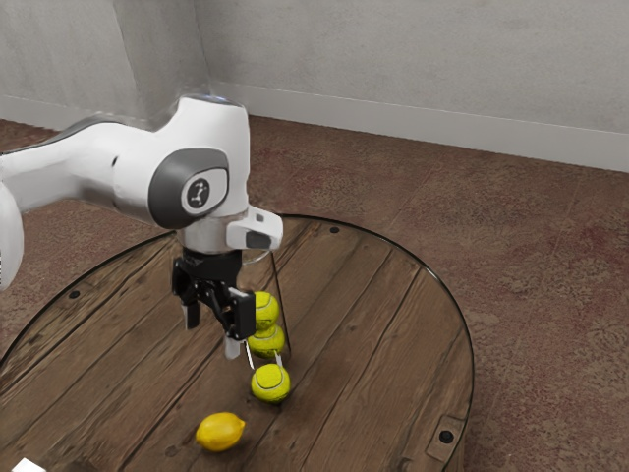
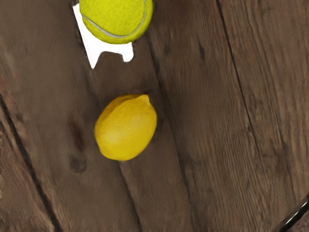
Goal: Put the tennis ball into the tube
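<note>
Indoor room, exact kind unclear. Bare grey wall, pale baseboard, mottled reddish-brown floor; round plank table, dark rim.

A fuzzy yellow-green tennis ball with a pale curved seam is resting on the desk, just beside the clear tube, which is standing upright, holding two stacked balls.
</note>
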Robot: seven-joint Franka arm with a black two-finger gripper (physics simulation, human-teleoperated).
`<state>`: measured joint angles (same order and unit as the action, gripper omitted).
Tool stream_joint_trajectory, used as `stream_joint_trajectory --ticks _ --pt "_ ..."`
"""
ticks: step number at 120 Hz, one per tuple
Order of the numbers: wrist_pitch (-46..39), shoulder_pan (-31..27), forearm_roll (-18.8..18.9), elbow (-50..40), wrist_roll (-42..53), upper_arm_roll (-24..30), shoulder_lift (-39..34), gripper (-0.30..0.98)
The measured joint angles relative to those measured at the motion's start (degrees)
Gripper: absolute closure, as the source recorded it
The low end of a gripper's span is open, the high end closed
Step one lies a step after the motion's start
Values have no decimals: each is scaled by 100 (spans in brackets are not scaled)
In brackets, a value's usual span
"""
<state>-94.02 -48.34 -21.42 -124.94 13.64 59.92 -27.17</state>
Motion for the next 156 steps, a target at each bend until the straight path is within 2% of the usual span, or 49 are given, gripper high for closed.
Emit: stream_joint_trajectory --ticks 8,14,30,42,55,72,92,108,116,122,135,142,148,156 --pt "-652 265 -234 -531 -30 35 -101 0" --pt "-1159 172 -449 -785 -55 254 -106 0" --pt "-2286 -1040 -1153 -1001 -162 1564 181 0" --pt "-2787 -2250 -1537 -1060 -269 2646 318 0" --pt "-3433 -3538 -1774 -957 -362 3884 357 0" --pt "-4141 -4463 -1964 -959 -462 4873 348 2" --pt "-4533 -4668 -2030 -972 -555 5071 323 24" --pt "-4651 -4683 -2067 -1070 -641 5217 304 30" --pt "-4684 -4644 -2058 -998 -688 5233 326 38" --pt "-4705 -4406 -2030 -937 -736 5168 344 44" --pt "-4746 -3486 -1880 -664 -896 4650 376 59" --pt "-4738 -3282 -1605 -329 -995 4448 450 67" --pt "-4664 -3225 -1164 -3 -1098 4265 574 73" --pt "-4417 -3216 -496 526 -1240 3992 688 74"
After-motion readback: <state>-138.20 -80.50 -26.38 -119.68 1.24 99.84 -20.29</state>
